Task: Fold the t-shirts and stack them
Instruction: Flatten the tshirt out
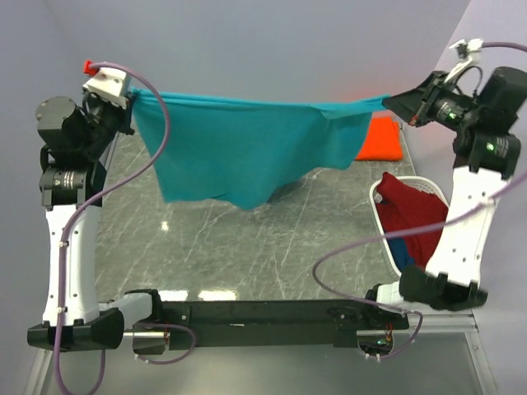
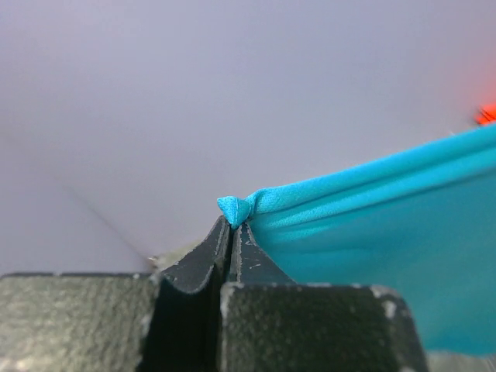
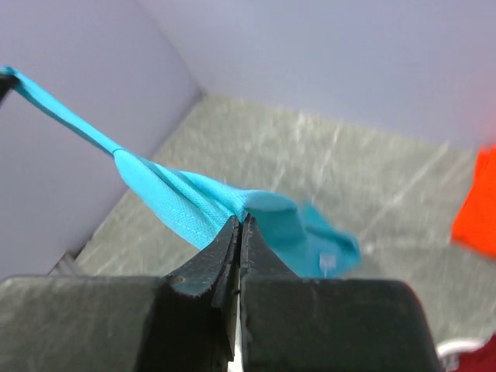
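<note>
Our left gripper [image 2: 232,226] is shut tight on one corner of the teal shirt [image 1: 239,148], and a small tip of cloth comes out above the jaws. Our right gripper [image 3: 239,223] is closed as well, on a bunched edge at the other end of the same shirt. Both arms are raised, so the shirt hangs in the air up and to the left of the basket [image 1: 375,196]. Its top edge is pulled nearly straight and its lower edge is loose above the table [image 1: 206,247]. We think it is held this way to open the cloth flat before laying it down for folding.

The orange shirt [image 1: 380,140] lies on the table just behind the basket and seems folded. Inside the basket there is a red shirt [image 1: 412,210] with a blue shirt [image 1: 402,253] partly under it, both not yet done.

Only the top view shows the whole hanging shape and what is in the basket. The wrist views show what it cannot: the jaws meet with no gap, and each holds very little cloth. In our judgement such a small bite could slip.
</note>
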Controlling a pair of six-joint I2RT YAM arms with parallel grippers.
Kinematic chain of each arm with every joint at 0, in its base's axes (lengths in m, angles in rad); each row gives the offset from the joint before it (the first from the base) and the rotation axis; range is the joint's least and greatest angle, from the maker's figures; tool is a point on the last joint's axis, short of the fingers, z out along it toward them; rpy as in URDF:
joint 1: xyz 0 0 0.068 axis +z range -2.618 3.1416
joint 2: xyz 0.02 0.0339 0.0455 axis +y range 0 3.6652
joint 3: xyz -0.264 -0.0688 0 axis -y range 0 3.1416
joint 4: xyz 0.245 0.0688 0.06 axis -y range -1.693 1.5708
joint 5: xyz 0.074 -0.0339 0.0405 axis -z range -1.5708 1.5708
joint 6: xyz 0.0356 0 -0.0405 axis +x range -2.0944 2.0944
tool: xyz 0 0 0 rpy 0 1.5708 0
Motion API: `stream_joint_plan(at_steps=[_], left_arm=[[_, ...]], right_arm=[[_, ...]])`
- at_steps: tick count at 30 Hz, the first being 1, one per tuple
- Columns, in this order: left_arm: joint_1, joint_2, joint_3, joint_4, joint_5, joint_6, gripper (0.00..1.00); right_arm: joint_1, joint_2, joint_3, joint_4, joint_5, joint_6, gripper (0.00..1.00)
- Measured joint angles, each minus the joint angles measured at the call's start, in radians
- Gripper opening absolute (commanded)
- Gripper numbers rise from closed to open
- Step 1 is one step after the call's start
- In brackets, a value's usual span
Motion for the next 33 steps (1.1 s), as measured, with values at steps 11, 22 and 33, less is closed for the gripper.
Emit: stream_joint_plan(at_steps=[11,22,33], left_arm=[[-0.005,-0.01,-0.013,0.072,-0.093,-0.042,0.0],[-0.003,-0.32,-0.087,-0.038,-0.089,-0.062,0.0],[0.003,-0.441,0.047,-0.211,-0.13,-0.098,0.01]], right_arm=[[0.0,-0.136,0.024,0.181,0.094,0.12,0.0],[-0.008,-0.449,-0.094,0.145,0.281,-0.015,0.0],[-0.014,-0.694,-0.022,0.188,0.427,-0.092,0.0]])
